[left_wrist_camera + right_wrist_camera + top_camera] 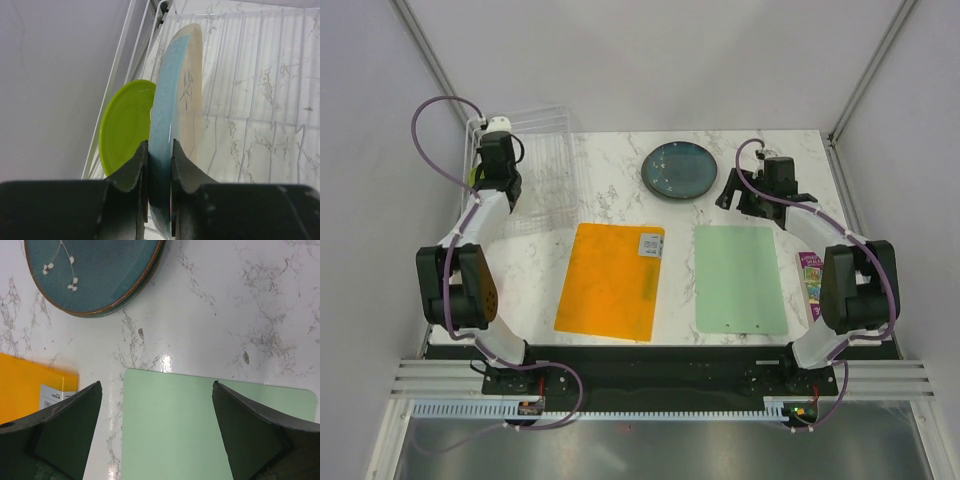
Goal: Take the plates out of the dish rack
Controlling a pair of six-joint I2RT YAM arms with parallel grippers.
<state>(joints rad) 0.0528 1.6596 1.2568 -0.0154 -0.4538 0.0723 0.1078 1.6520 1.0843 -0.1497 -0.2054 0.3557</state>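
White marble-patterned worktop [610, 190], walled in by pale panels, with two black-and-white robot arms reaching out from its near edge. At the far left corner stands the dish rack [542, 160], a basket of thin white wire, and the left arm bends over it from above. Seen from that arm's wrist camera, the left gripper [160, 150] has its two black fingers closed tight on the rim of a pale blue plate [167, 110] standing on edge inside the rack. The plate's right-hand side looks cream and bears a dark scribbled mark; whether that is its underside or a second plate pressed against it cannot be told. Just to its left, against the rack's outer wire wall, a smaller lime green plate [125, 125] also stands on edge.

Out on the worktop near the middle of the far edge lies a dark blue-grey plate [678, 170] with small white flower sprigs, flat and well apart from the rack. The right gripper [157, 390] hangs close by it, fingers spread wide and holding nothing, over the far left corner of a green mat [740, 278]. An orange mat [610, 280] with a white label [650, 245] lies beside that, toward the near edge. A colourful packet [812, 275] sits at the right edge.
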